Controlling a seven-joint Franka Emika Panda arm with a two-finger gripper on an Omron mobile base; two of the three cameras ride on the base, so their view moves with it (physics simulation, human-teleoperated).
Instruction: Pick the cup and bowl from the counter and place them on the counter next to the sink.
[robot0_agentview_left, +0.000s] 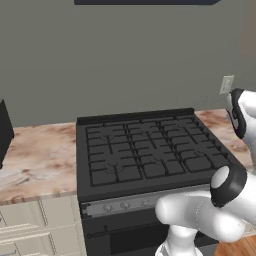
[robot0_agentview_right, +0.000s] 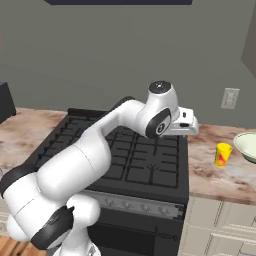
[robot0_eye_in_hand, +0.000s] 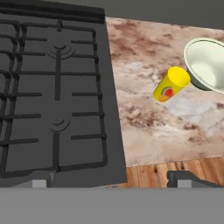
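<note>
Stove (robot0_agentview_right: 125, 150) sitting left, tool (robot0_eye_in_hand: 111, 183) hanging over its right edge, jaws spread wide, gripping nothing. Cup (robot0_agentview_right: 222, 154) standing on surface (robot0_agentview_right: 210, 172) right of stove, bowl (robot0_agentview_right: 247, 146) just beside it further right. Nothing picked yet; both items waiting, whole task remaining

We see the arm (robot0_agentview_right: 100, 145) reaching over the black stove top (robot0_agentview_right: 145, 165), hand end (robot0_agentview_right: 182, 125) near its right edge. Rt of the stove, on the counter (robot0_agentview_right: 210, 175), the yellow cup (robot0_agentview_right: 222, 154) stands upright; the bowl (robot0_agentview_right: 247, 146) sits just beside it, cut by the frame edge. Wall outlet (robot0_agentview_right: 230, 98) above.
</note>
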